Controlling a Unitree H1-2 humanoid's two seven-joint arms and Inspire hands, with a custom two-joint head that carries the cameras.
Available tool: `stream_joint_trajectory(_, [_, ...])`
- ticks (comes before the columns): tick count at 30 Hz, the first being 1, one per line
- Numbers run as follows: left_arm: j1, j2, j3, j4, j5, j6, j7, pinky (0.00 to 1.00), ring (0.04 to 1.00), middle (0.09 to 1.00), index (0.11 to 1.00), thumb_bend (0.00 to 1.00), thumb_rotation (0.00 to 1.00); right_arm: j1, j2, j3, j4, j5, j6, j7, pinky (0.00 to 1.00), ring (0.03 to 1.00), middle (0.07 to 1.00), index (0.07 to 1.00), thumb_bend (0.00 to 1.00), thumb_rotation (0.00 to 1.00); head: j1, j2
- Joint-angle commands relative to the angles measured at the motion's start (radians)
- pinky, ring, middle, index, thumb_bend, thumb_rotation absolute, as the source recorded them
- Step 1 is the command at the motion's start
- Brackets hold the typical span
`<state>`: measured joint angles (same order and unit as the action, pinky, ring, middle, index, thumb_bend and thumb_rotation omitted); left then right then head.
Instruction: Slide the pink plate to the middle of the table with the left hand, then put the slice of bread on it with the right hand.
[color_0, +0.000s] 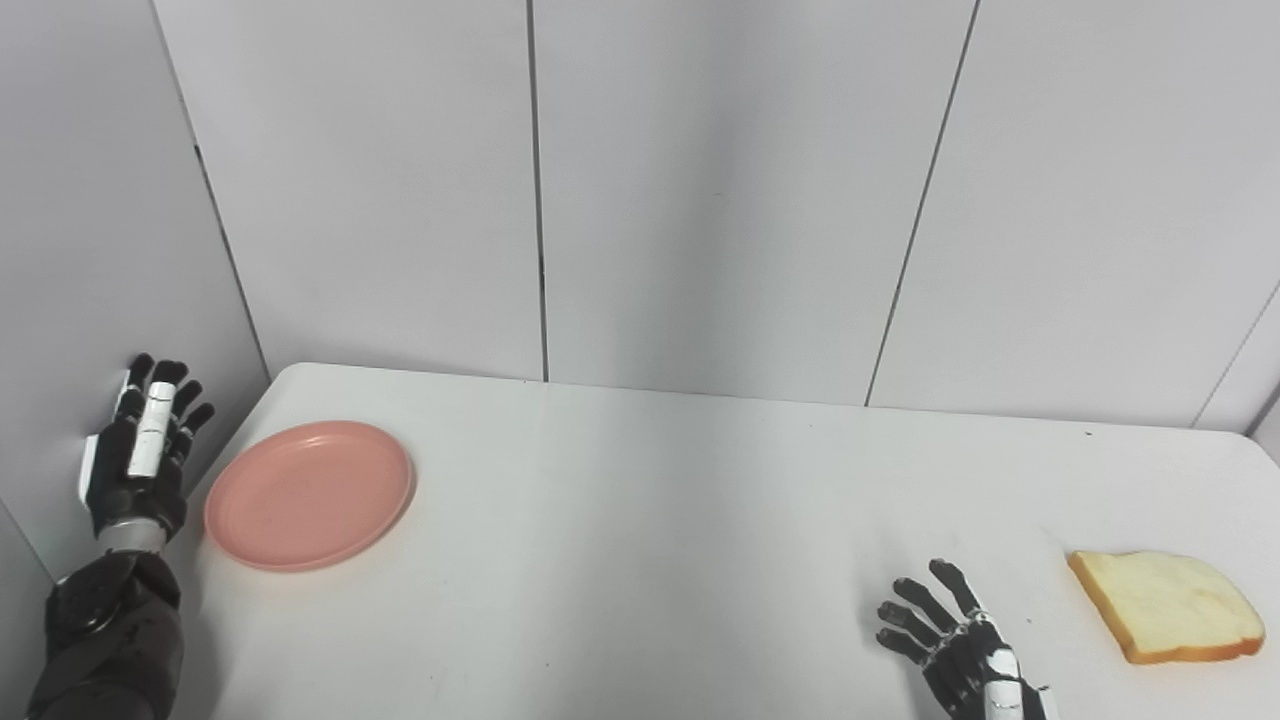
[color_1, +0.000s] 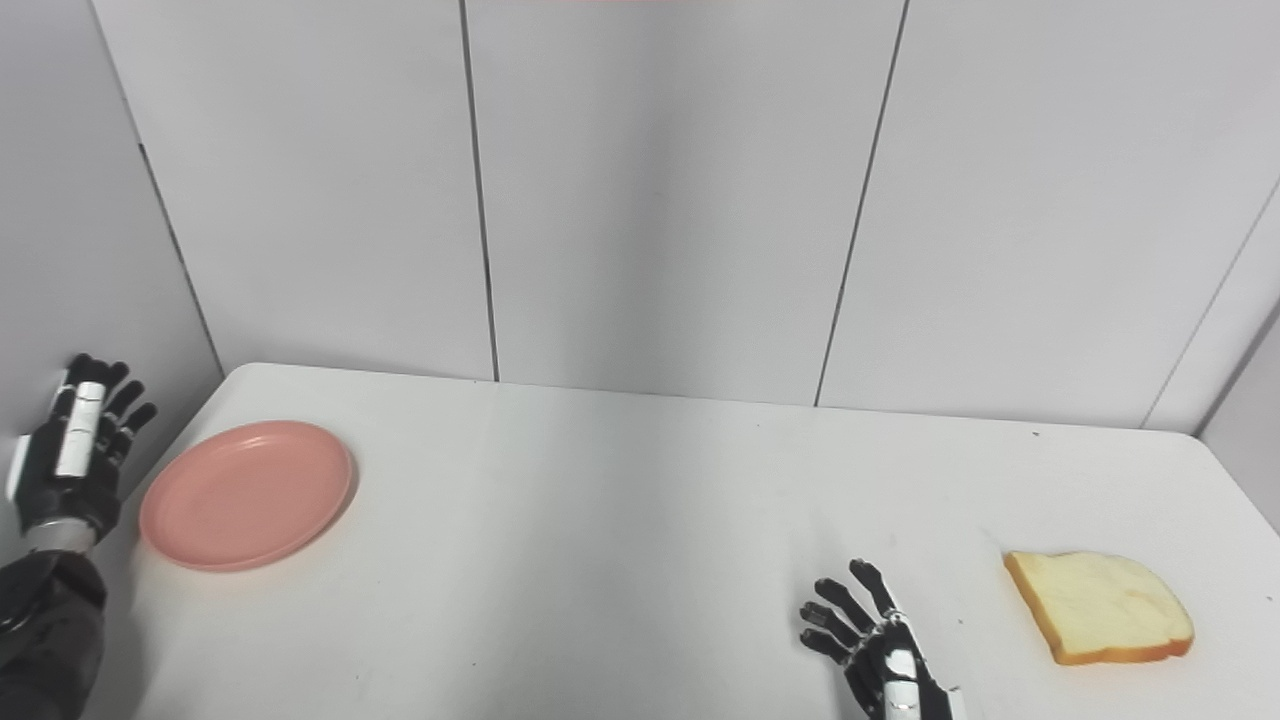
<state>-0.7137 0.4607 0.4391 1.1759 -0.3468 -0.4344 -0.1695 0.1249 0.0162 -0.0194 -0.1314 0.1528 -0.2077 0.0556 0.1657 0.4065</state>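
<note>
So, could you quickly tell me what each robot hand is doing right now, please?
Left robot hand: open, holding nothing, beside the pink plate.
Right robot hand: open, holding nothing.

**Light and picture quality, both head views**

Bright, even, diffuse light from overhead. White table (color_0: 640, 520) and wall panels (color_0: 700, 200) ran pale, near washed out, with mild sheen mid-table. Shadows were soft and faint: a thin one under the pink plate (color_0: 310, 495), another beside the bread (color_0: 1165, 605). Focus was sharp throughout. Panel seams splayed outward toward the picture edges.
</note>
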Motion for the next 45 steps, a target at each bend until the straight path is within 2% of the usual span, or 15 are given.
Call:
stream_joint_trajectory(1, [-0.039, 0.023, -0.021, -0.005, 0.020, -0.032, 0.015, 0.84, 0.882, 0.880, 0.968, 0.88, 0.64, 0.063, -0.024, -0.013, 0.095, -0.001, 0.006, 0.008, 0.71, 0.743, 0.790, 0.876, 0.75, 1.00, -0.002, 0.005])
stream_joint_trajectory(4, [-0.042, 0.033, -0.045, 0.020, 0.040, -0.032, 0.031, 0.83, 0.871, 0.880, 0.960, 0.88, 0.65, 0.066, -0.022, -0.012, 0.089, -0.002, 0.011, 0.007, 0.72, 0.741, 0.788, 0.877, 0.75, 1.00, -0.005, 0.008])
stream_joint_trajectory(8, [-0.045, 0.040, -0.052, 0.063, 0.035, -0.034, 0.016, 0.77, 0.842, 0.840, 0.930, 0.90, 0.61, 0.068, -0.020, -0.013, 0.084, 0.001, 0.015, 0.006, 0.70, 0.724, 0.780, 0.873, 0.76, 1.00, -0.009, 0.013])
stream_joint_trajectory(14, [-0.036, 0.043, -0.073, 0.097, 0.052, -0.035, -0.010, 0.72, 0.816, 0.819, 0.901, 0.96, 0.62, 0.068, -0.022, -0.009, 0.082, -0.005, 0.009, 0.008, 0.70, 0.725, 0.787, 0.878, 0.75, 1.00, -0.013, 0.016])
stream_joint_trajectory(18, [-0.035, 0.036, -0.071, 0.123, 0.045, -0.034, -0.017, 0.71, 0.803, 0.806, 0.881, 0.96, 0.61, 0.071, -0.021, -0.009, 0.079, -0.003, 0.012, 0.008, 0.69, 0.721, 0.784, 0.876, 0.75, 1.00, -0.016, 0.020])
stream_joint_trajectory(22, [-0.030, 0.027, -0.064, 0.145, 0.033, -0.034, -0.037, 0.72, 0.815, 0.823, 0.916, 0.98, 0.61, 0.073, -0.021, -0.008, 0.073, 0.001, 0.017, 0.010, 0.68, 0.711, 0.780, 0.869, 0.76, 0.99, -0.018, 0.024])
stream_joint_trajectory(25, [-0.029, 0.022, -0.059, 0.163, 0.027, -0.034, -0.053, 0.67, 0.790, 0.799, 0.892, 0.97, 0.61, 0.075, -0.019, -0.007, 0.069, 0.000, 0.019, 0.009, 0.68, 0.714, 0.778, 0.866, 0.75, 0.99, -0.021, 0.026])
stream_joint_trajectory(32, [-0.032, -0.004, -0.064, 0.124, 0.023, -0.034, -0.083, 0.68, 0.805, 0.801, 0.898, 0.97, 0.62, 0.073, -0.017, -0.007, 0.071, -0.006, 0.020, 0.006, 0.67, 0.711, 0.772, 0.857, 0.74, 0.99, -0.023, 0.027])
stream_joint_trajectory(38, [-0.039, -0.023, -0.099, 0.069, 0.045, -0.034, -0.077, 0.68, 0.814, 0.810, 0.889, 0.94, 0.63, 0.069, -0.014, -0.003, 0.077, -0.019, 0.020, 0.005, 0.67, 0.719, 0.780, 0.861, 0.74, 0.99, -0.028, 0.022])
stream_joint_trajectory(40, [-0.042, -0.026, -0.113, 0.070, 0.052, -0.035, -0.068, 0.71, 0.821, 0.815, 0.896, 0.92, 0.64, 0.070, -0.013, -0.001, 0.075, -0.020, 0.022, 0.005, 0.67, 0.720, 0.780, 0.860, 0.75, 0.99, -0.031, 0.022])
stream_joint_trajectory(45, [-0.047, -0.039, -0.101, 0.099, 0.026, -0.035, -0.115, 0.74, 0.831, 0.824, 0.912, 0.97, 0.61, 0.073, -0.010, 0.002, 0.066, -0.025, 0.029, -0.001, 0.67, 0.717, 0.780, 0.863, 0.77, 0.99, -0.036, 0.028])
